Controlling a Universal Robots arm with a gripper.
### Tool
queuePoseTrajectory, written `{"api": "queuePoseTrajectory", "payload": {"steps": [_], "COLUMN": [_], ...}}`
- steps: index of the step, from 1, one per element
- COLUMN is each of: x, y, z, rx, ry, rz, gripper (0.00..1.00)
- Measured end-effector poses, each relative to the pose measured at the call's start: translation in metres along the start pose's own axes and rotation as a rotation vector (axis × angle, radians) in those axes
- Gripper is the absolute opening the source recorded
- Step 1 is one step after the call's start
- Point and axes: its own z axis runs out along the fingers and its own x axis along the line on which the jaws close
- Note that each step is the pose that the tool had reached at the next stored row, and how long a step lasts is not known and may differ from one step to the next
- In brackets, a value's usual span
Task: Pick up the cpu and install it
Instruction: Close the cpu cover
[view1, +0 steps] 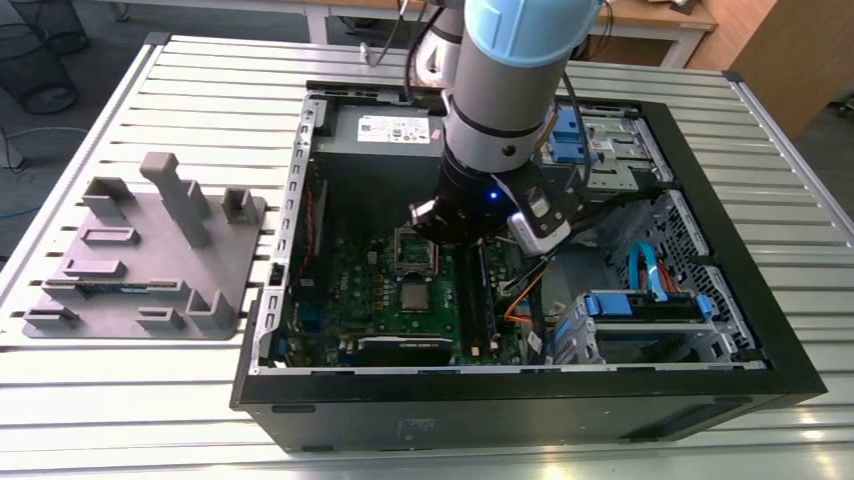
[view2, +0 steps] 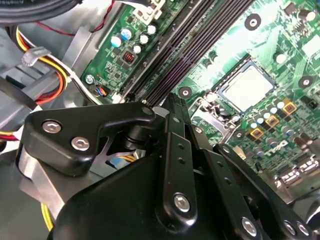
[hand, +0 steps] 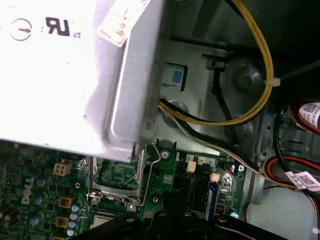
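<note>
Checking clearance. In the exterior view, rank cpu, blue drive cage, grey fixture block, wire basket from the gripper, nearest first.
1. cpu, on the motherboard by the gripper.
2. blue drive cage, inside the case, exterior view's right.
3. grey fixture block, on the table, exterior view's left.
4. wire basket, off the table, far left.

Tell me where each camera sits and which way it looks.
Exterior view: above, looking down into the open computer case; the arm shows.
Second wrist view: on the arm, looking past the gripper at the cpu.
First wrist view: on the arm, facing the silver box; a gripper edge shows.
All share the green board.
</note>
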Motion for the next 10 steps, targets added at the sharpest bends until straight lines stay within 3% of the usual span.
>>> {"api": "queuePoseTrajectory", "payload": {"steps": [5, 10], "x": [-0.0004, -0.0013], "y": [0.0025, 0.0077], "z": [0.0013, 0.0028], "rx": [-0.0091, -0.0252], "ry": [-0.0044, -0.0079], "rz": [-0.024, -0.031], "gripper": [0.11, 0.11]}}
